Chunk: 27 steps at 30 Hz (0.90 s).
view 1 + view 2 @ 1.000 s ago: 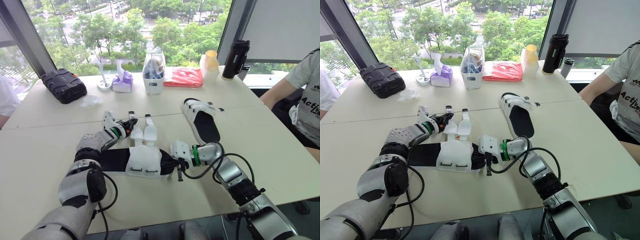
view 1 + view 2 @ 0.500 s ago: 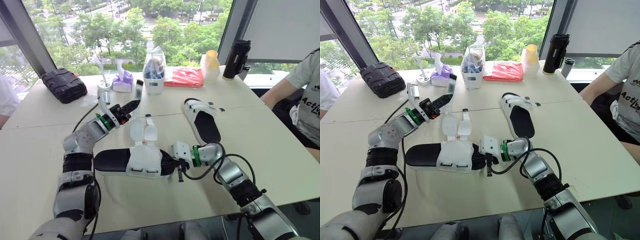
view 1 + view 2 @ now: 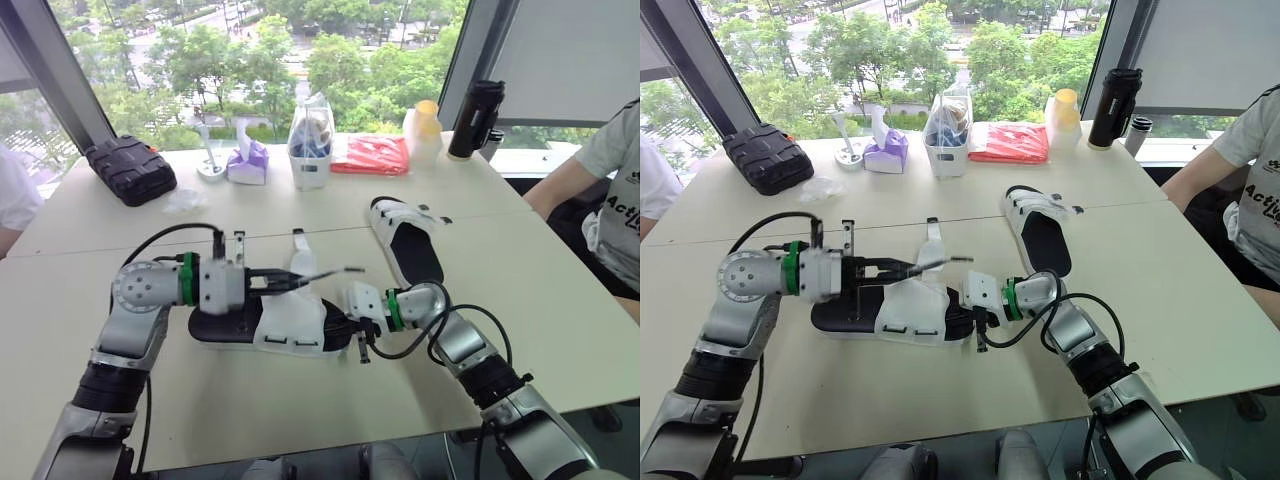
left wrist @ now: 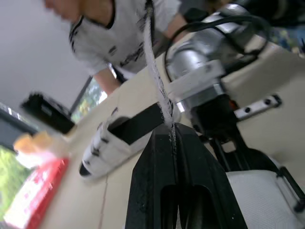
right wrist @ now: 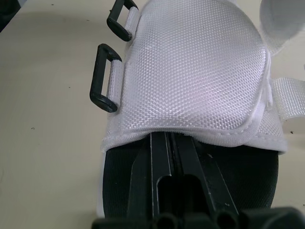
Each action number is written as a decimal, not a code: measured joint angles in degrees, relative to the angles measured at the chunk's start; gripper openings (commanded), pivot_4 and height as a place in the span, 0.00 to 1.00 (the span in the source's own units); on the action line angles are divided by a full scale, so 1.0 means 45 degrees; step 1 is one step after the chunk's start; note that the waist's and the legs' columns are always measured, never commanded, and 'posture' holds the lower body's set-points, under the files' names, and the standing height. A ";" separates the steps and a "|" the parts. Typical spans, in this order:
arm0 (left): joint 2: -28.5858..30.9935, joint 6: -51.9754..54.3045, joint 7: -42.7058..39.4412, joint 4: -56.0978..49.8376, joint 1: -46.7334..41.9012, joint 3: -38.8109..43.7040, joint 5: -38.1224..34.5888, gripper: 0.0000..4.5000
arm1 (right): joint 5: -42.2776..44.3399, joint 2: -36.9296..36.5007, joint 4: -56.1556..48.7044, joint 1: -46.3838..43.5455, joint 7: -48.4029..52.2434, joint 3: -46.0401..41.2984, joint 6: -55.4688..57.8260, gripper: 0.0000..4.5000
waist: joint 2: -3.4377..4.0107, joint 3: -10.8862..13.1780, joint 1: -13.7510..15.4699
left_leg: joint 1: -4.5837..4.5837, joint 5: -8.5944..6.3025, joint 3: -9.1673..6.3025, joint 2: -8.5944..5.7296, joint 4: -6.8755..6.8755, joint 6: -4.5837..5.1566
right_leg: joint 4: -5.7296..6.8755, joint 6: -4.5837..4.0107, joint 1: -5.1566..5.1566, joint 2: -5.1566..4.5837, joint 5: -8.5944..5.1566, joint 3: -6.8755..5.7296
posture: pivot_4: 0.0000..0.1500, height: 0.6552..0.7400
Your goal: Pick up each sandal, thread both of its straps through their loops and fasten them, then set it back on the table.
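A white-and-black sandal [image 3: 285, 322] lies flat on the table [image 3: 560, 300] in front of me. My left gripper [image 3: 290, 282] is shut on one of its straps [image 3: 335, 271] and holds it stretched out level above the white upper, pointing toward my right arm. In the left wrist view the strap [image 4: 155, 67] runs out from between the closed fingertips [image 4: 157, 143]. The other strap [image 3: 298, 250] lies flat behind. My right gripper [image 3: 347, 325] is shut on the sandal's black sole at its end, just under the upper [image 5: 190, 71]; two black loops [image 5: 106, 78] sit on the near side. A second sandal [image 3: 408, 243] lies farther right.
Along the window edge stand a black case [image 3: 127, 170], a tissue pack [image 3: 246, 161], a clear container [image 3: 307, 150], a red packet [image 3: 368, 155], a yellow-capped bottle [image 3: 422, 130] and a black flask [image 3: 472, 118]. A person [image 3: 612, 190] sits at the right.
My left arm has swung in from the back left, carrying the strap end across over the sandal toward the right. The right gripper has kept its hold on the sole.
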 measured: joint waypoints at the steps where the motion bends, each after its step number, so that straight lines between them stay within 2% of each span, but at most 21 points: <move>1: 0.0070 -0.0986 -0.0393 0.0215 0.0005 -0.0087 -0.0042 0.01 | 0.0000 0.0003 0.0054 -0.0031 0.0029 0.0017 -0.0048 0.00 | 0.0000 0.0000 0.0001 | 0.0001 0.0000 0.0003 0.0003 0.0000 0.0000 | -0.0003 -0.0001 0.0000 0.0001 0.0001 -0.0001 | 1.00 1.00; 3: 0.0172 -0.3661 -0.1479 0.0866 0.0064 -0.0363 -0.0510 0.01 | 0.0004 0.0018 0.0241 -0.0145 0.0115 0.0040 -0.0243 0.00 | 0.0003 0.0001 -0.0014 | 0.0002 -0.0003 0.0010 0.0012 0.0000 0.0005 | -0.0003 -0.0002 -0.0001 0.0006 0.0001 0.0000 | 1.00 1.00; 6: 0.0690 -0.6291 -0.2669 0.1634 0.0148 -0.1149 -0.1275 0.01 | 0.0004 0.0027 0.0489 -0.0338 0.0233 0.0104 -0.0430 0.00 | 0.0003 0.0001 -0.0027 | 0.0002 -0.0005 0.0014 0.0018 0.0000 0.0010 | -0.0005 -0.0004 -0.0001 0.0012 0.0001 0.0000 | 1.00 1.00; 12: 0.2129 -0.8888 -0.3505 0.2938 0.0497 -0.2894 -0.2308 0.01 | 0.0005 0.0068 0.0931 -0.0571 0.0348 0.0173 -0.0839 0.00 | 0.0006 0.0002 -0.0033 | 0.0005 -0.0010 0.0017 0.0034 0.0000 0.0023 | -0.0006 -0.0005 0.0000 0.0028 0.0001 -0.0001 | 1.00 1.00; 14: 0.2429 -0.9174 -0.3500 0.3071 0.0495 -0.3257 -0.2397 0.13 | 0.0005 0.0084 0.1029 -0.0607 0.0352 0.0183 -0.0863 0.00 | 0.0006 0.0003 -0.0032 | 0.0006 -0.0010 0.0018 0.0036 0.0000 0.0024 | -0.0005 -0.0005 0.0000 0.0032 0.0001 -0.0001 | 1.00 1.00; 16: 0.2563 -0.9233 -0.3406 0.3067 0.0495 -0.3431 -0.2399 0.30 | 0.0005 0.0118 0.1133 -0.0643 0.0357 0.0188 -0.0924 0.00 | 0.0006 0.0003 -0.0031 | 0.0007 -0.0010 0.0018 0.0041 0.0000 0.0025 | -0.0004 -0.0004 0.0001 0.0037 0.0001 -0.0001 | 1.00 1.00; 22: 0.3226 -0.8803 -0.2507 0.2477 0.0736 -0.3594 -0.2345 0.98 | 0.0004 0.0175 0.1316 -0.0763 0.0335 0.0318 -0.1149 0.00 | 0.0011 0.0005 -0.0089 | 0.0013 -0.0011 0.0021 0.0072 0.0000 0.0025 | -0.0002 -0.0005 0.0001 0.0070 0.0001 0.0003 | 1.00 1.00; 27: 0.4502 -0.7435 -0.1363 0.2322 0.1906 -0.2588 -0.1793 0.99 | 0.0004 0.0192 0.1457 -0.0860 0.0356 0.0361 -0.1303 0.00 | 0.0028 0.0016 -0.0098 | 0.0012 -0.0012 0.0020 0.0086 0.0000 0.0029 | 0.0001 -0.0011 -0.0001 0.0088 -0.0002 0.0003 | 1.00 1.00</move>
